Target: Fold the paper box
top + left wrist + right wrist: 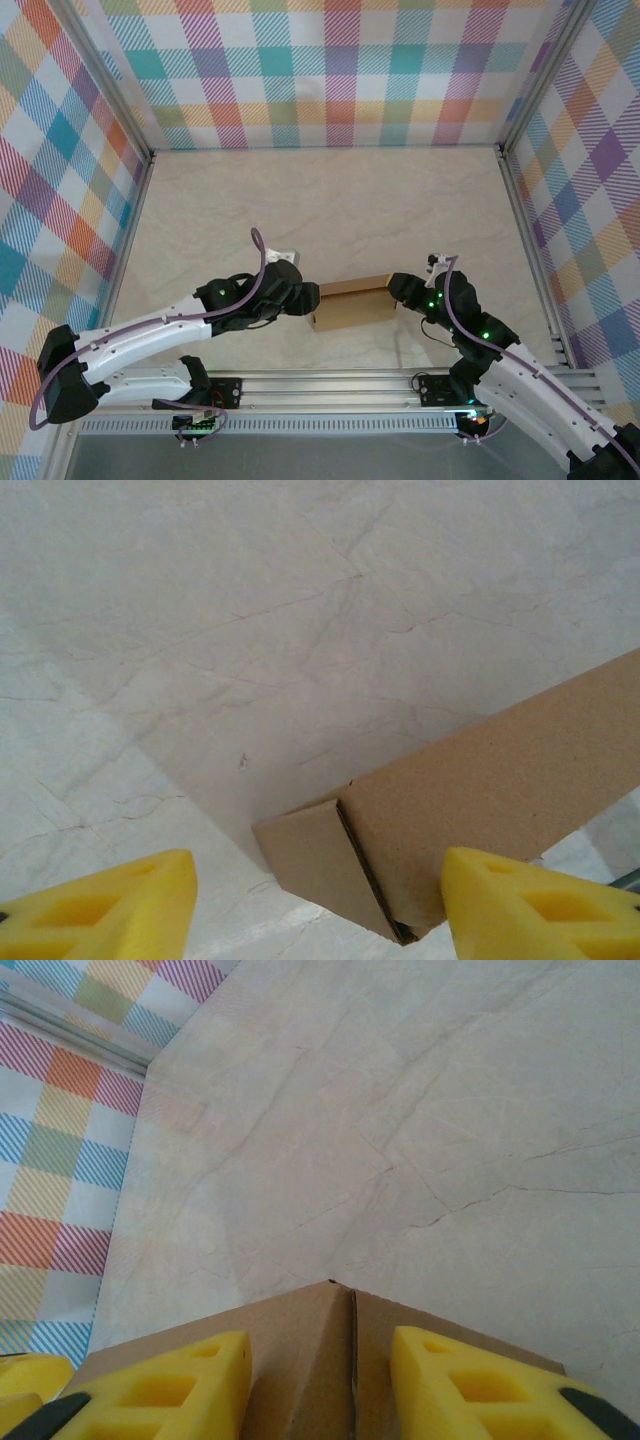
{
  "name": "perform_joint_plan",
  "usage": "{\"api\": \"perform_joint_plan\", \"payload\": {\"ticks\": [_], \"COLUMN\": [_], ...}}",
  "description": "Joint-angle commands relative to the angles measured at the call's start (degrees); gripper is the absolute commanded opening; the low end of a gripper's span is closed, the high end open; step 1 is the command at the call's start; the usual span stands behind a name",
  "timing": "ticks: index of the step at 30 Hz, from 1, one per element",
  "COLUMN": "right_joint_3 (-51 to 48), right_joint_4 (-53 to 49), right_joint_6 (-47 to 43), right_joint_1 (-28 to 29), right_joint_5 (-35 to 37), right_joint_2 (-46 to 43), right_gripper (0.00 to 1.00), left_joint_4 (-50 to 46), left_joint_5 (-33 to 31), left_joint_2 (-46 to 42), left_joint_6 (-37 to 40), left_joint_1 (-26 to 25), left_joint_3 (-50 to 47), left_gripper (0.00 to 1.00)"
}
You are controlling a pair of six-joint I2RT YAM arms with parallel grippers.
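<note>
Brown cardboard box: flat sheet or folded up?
Folded: the brown cardboard box shows top and side faces; an end flap is turned across its end.

Both arms bent inward, left gripper (318, 905) with jaws parted, right gripper (320, 1375) clamped on the paper box (350, 303)

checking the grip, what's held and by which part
The right gripper clamps the paper box at its right end; the left gripper stands open around the other end.
</note>
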Motion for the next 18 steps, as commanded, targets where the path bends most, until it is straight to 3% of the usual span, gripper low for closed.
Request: {"api": "perform_joint_plan", "payload": {"ticks": [1,11,15,18], "right_joint_3": [-2.9,-4.4,-5.6,-6.1], "right_joint_4": [-8.0,-9.5,-9.9,-9.8], "right_joint_6": [-0.9,-2.1,-2.5,-2.8], "right_joint_1": [0.4,0.4,0.4,0.4], "right_joint_5": [-0.1,0.4,0.4,0.1], "right_joint_2": [0.6,-0.9,-0.5,-0.4], "right_gripper": [0.41,0.40,0.33,0.21], "left_joint_4": [-1.8,-1.6,0.0,0.4], "left_joint_5": [1.2,2.5,3.0,2.8], "left_joint_2": [-0.3,2.5,3.3,3.2], "left_joint_6": [-2.3,-6.4,-7.1,-6.5], "left_joint_1": [0.6,1.1,1.3,1.3], "left_joint_3": [-2.4,-8.4,-10.4,-10.3], "left_gripper": [0.61,0.42,0.40,0.38]}}
